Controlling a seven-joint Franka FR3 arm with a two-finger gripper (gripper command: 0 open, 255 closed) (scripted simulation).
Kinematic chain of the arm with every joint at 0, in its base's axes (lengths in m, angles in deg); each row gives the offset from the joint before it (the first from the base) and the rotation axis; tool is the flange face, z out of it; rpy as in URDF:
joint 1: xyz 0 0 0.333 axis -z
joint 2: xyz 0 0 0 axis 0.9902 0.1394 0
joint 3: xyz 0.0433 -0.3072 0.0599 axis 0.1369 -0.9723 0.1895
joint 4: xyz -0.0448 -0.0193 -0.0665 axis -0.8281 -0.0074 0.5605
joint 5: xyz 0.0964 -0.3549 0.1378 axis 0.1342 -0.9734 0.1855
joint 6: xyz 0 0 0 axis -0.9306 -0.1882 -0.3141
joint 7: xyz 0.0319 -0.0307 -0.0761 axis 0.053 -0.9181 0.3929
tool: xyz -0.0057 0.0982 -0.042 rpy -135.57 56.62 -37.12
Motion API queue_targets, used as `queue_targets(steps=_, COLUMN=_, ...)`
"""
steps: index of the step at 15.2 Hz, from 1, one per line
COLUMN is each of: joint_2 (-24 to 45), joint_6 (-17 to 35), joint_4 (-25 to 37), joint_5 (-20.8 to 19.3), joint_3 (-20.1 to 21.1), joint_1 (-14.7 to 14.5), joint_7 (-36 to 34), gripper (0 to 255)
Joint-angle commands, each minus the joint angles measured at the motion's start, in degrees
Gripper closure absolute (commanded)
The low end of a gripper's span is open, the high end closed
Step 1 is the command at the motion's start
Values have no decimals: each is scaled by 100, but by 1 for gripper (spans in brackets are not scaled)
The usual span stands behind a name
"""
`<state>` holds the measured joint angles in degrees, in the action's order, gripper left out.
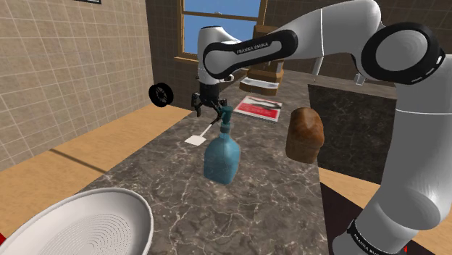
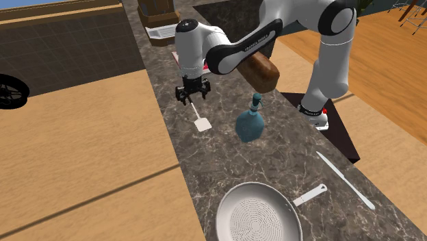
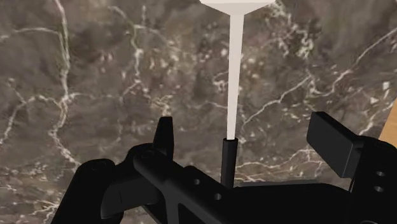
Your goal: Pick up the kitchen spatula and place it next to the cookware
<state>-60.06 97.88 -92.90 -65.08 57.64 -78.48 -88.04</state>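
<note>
In the shoulder view, the black gripper (image 1: 208,106) hangs low over the dark marbled countertop (image 1: 166,190), pointing down at the far end of a white kitchen spatula (image 1: 198,137). The spatula's flat blade lies on the stone, toward the camera from the gripper. Just beside it, on the view's right, stands an upright teal bottle (image 1: 221,156), and further right a brown loaf (image 1: 304,135). A red and white magazine (image 1: 259,107) lies beyond the gripper. A pale round pan (image 1: 80,226) with a ribbed base sits at the lower left, well apart from the spatula.

In the second exterior view, the gripper (image 2: 192,96) sits over the spatula's handle end, and the spatula (image 2: 200,121) runs from there toward the camera along the countertop (image 2: 274,164), near its edge. The bottle (image 2: 250,124) stands to the view's right of the blade. The pan (image 2: 259,213) lies much nearer the camera, with its short handle pointing to the view's right. A long pale utensil (image 2: 345,180) lies beside it.

In the wrist view, the gripper (image 3: 247,127) is spread wide, and its two fingers (image 3: 331,143) stand apart on either side of the spatula (image 3: 234,76). The spatula's black handle lies between them, nearer one finger, and neither finger touches it. The white shaft leads away over the countertop (image 3: 95,76) to the blade.
</note>
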Motion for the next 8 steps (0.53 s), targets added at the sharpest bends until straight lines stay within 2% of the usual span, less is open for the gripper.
queue_targets(steps=1, joint_2=109, joint_6=99, joint_4=9, joint_5=-54, joint_3=-33, joint_1=-16, joint_7=-83, gripper=0)
queue_targets(steps=8, joint_2=236, joint_6=470, joint_4=-246, joint_5=-126, joint_3=-68, joint_1=-10, joint_7=-132, gripper=0)
